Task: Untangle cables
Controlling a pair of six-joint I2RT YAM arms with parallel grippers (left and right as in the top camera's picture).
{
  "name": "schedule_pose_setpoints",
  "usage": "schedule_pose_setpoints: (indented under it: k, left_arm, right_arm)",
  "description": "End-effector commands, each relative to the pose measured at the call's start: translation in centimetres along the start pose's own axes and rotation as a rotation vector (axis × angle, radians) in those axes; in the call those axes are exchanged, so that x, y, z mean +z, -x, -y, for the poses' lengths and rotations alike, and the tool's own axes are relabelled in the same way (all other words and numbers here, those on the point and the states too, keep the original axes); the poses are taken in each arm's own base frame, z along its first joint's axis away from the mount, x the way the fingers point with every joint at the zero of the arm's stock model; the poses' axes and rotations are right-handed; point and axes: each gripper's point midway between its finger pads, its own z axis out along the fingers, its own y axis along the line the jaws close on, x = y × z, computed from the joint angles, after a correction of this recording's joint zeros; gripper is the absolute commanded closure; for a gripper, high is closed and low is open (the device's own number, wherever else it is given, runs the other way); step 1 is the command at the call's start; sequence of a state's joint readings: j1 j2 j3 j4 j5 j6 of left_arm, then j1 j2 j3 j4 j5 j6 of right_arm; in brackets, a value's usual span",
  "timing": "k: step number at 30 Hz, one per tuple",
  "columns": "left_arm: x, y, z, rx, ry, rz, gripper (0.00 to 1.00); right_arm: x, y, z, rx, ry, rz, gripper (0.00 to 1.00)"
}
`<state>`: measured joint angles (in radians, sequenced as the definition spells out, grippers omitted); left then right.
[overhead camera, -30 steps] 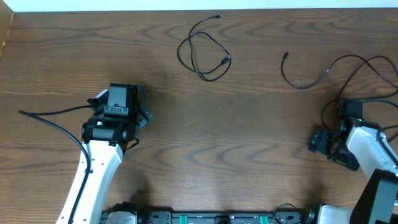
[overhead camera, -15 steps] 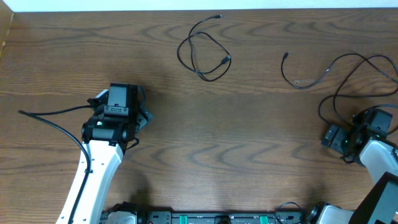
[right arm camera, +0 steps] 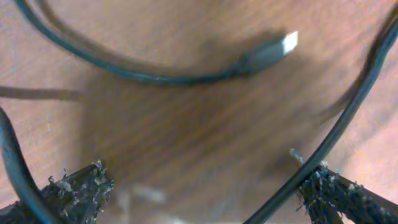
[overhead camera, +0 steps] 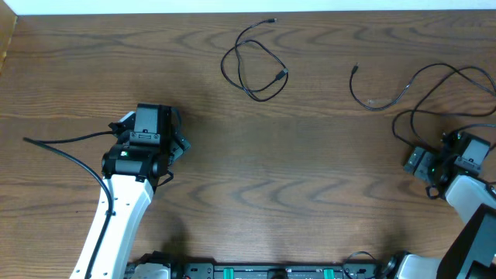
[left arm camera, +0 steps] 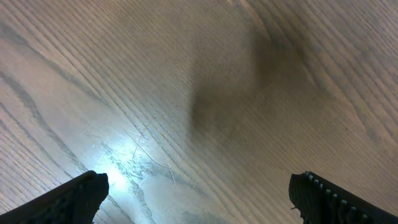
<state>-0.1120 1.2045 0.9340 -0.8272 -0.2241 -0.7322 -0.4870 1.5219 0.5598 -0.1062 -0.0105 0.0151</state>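
Cables lie on the far half of the wooden table [overhead camera: 271, 178], in two separate lots. Looped cable [overhead camera: 256, 98]: far centre, crossing itself, both plug ends lying loose. Second cable [overhead camera: 376, 108]: far right, one plug end pointing toward the far edge, the rest trailing in curves to the right edge. Left gripper [left arm camera: 202, 194]: jaws wide apart over bare wood, nothing between them. Right gripper [right arm camera: 205, 190]: jaws wide apart, low over the table beside those curves. A silver-tipped plug [right arm camera: 267, 53] lies just ahead of it, and a black strand passes each fingertip, contact unclear. Nothing is clamped.
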Motion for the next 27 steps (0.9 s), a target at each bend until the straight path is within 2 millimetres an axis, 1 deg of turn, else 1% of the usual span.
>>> schedule_pose_setpoints:
  k: [1,8,12,15,20,23,27]
  left_arm:
    - [-0.3,0.8,-0.1,-0.001,0.010,0.026,0.02]
    - [-0.3,0.8,-0.1,-0.001,0.010,0.026,0.02]
    - [-0.3,0.8,-0.1,-0.001,0.010,0.026,0.02]
    - [-0.3,0.8,-0.1,-0.001,0.010,0.026,0.02]
    - [-0.3,0.8,-0.1,-0.001,0.010,0.026,0.02]
    - [-0.3,0.8,-0.1,-0.001,0.010,0.026,0.02]
    - [-0.3,0.8,-0.1,-0.001,0.010,0.026,0.02]
  right_arm:
    - [2.0,-4.5,-1.5,0.024,0.094,-0.132,0.01]
    - [5.4,-4.8,-3.5,0.059,0.204,-0.168,0.02]
    - [7.8,-4.1,-4.9,0.082,0.250,-0.196,0.04]
    - [9.6,-3.1,-6.8,0.063,0.301,-0.212,0.06]
    - [12.1,-1.9,-9.9,0.037,0.332,-0.229,0.04]
    - [13.0,-1.3,-11.9,0.028,0.349,-0.231,0.04]
    - [13.5,-0.4,-14.4,-0.016,0.376,-0.216,0.03]
